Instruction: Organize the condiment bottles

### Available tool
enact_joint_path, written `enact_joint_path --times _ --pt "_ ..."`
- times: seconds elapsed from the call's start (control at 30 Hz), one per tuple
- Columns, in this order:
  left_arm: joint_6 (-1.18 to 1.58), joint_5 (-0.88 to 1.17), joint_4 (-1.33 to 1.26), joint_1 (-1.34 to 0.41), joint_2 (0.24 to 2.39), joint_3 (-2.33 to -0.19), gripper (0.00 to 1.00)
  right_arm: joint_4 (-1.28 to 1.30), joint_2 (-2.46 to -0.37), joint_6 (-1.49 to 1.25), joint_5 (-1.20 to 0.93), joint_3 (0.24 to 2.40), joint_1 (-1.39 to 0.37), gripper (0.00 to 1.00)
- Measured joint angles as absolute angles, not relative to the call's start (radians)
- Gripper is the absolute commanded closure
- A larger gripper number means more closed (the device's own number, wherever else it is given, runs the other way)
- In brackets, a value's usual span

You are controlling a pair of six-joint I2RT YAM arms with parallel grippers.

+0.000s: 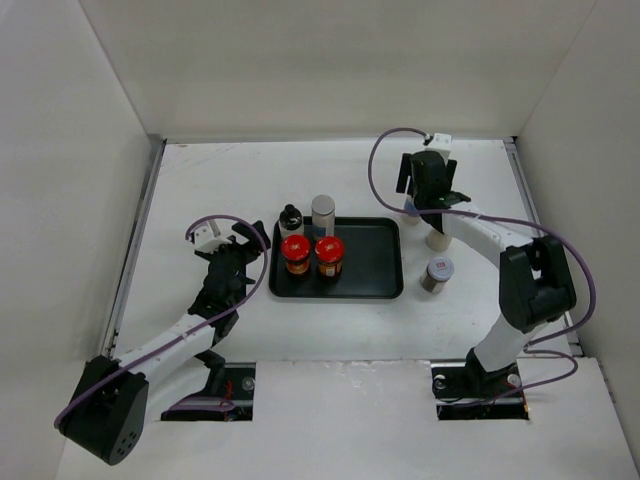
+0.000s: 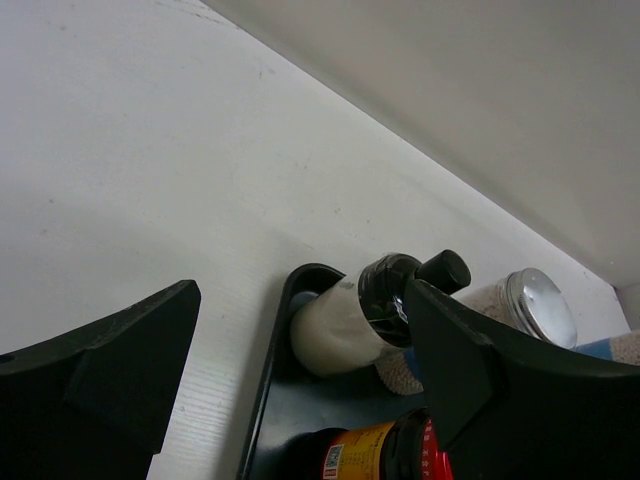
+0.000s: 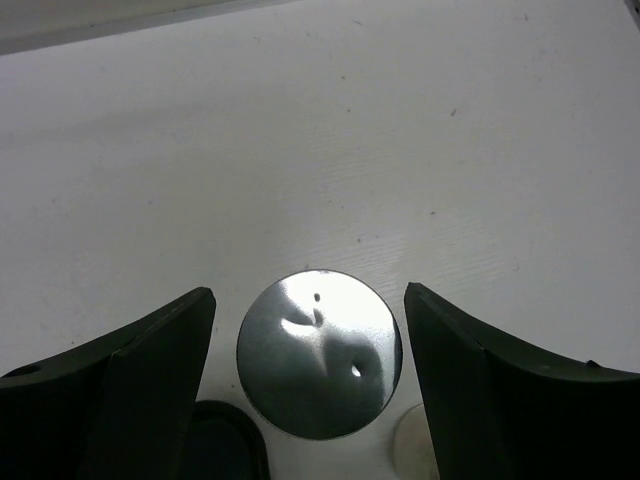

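A black tray [image 1: 375, 262] holds two dark jars with red lids [image 1: 295, 254] [image 1: 329, 254]. A black-capped bottle [image 1: 290, 219] and a silver-lidded shaker [image 1: 323, 211] stand at its back edge. My left gripper [image 1: 250, 250] is open and empty, just left of the tray. In the left wrist view it [image 2: 300, 292] faces the black-capped bottle [image 2: 350, 320], the shaker [image 2: 525, 305] and one jar [image 2: 385, 452]. My right gripper [image 1: 422, 203] is open right of the tray. In the right wrist view it [image 3: 308, 292] is above a silver shaker lid [image 3: 320, 352] lying between its fingers, apart from them.
A grey-lidded shaker [image 1: 437, 272] stands on the table right of the tray. A white bottle [image 1: 438, 238] stands beside my right arm, its top at the bottom of the right wrist view [image 3: 410, 448]. White walls close in the back and both sides.
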State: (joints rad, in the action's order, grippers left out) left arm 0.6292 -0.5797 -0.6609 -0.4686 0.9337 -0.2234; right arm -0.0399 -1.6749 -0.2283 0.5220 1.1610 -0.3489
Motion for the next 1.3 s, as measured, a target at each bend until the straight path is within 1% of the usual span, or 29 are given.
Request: enact_joint_path --times 0.1,0.13,0.2,0.23,0.27,0.4,0.53,0.7,0.87,1.1,1.17,1.2,1.23,1.3 --pt "0.629 -0.578 -0.661 -0.465 0.934 -0.223 0.17 -0.017 -1.69 -0.241 0.516 1.166 -0.345 0.18" --pt "0.629 -0.578 -0.661 -0.465 0.934 -0.223 0.17 -0.008 -1.694 -0.244 0.515 1.169 -0.345 0.25" --pt "0.629 -0.578 -0.662 -0.465 0.934 -0.223 0.16 0.002 -1.696 -0.247 0.513 1.169 -0.345 0.42" --pt "0.629 -0.578 -0.662 -0.465 0.934 -0.223 0.16 0.004 -1.696 -0.252 0.512 1.169 -0.345 0.48" --pt "0.629 -0.578 -0.663 -0.465 0.936 -0.223 0.16 0.004 -1.695 -0.258 0.511 1.17 -0.345 0.52" --pt "0.63 -0.575 -0.665 -0.465 0.948 -0.223 0.16 0.004 -1.667 -0.262 0.507 1.152 -0.349 0.55" --pt "0.63 -0.575 -0.667 -0.464 0.949 -0.223 0.17 -0.019 -1.547 -0.253 0.513 1.077 -0.399 0.55" --pt "0.63 -0.575 -0.669 -0.465 0.949 -0.222 0.17 -0.089 -1.462 -0.25 0.511 1.053 -0.549 0.55" --pt "0.63 -0.574 -0.67 -0.465 0.955 -0.222 0.17 -0.123 -1.5 -0.251 0.49 1.043 -0.683 0.55" --pt "0.633 -0.573 -0.671 -0.465 0.961 -0.222 0.17 -0.125 -1.606 -0.249 0.481 1.045 -0.743 0.53" --pt "0.633 -0.573 -0.672 -0.465 0.957 -0.221 0.17 -0.135 -1.629 -0.246 0.484 1.045 -0.749 0.49" --pt "0.633 -0.573 -0.674 -0.465 0.957 -0.221 0.17 -0.141 -1.637 -0.242 0.488 1.051 -0.754 0.45" --pt "0.633 -0.572 -0.675 -0.465 0.957 -0.221 0.17 -0.144 -1.64 -0.242 0.488 1.052 -0.755 0.41" --pt "0.633 -0.572 -0.677 -0.465 0.957 -0.221 0.17 -0.15 -1.644 -0.239 0.492 1.053 -0.758 0.27"
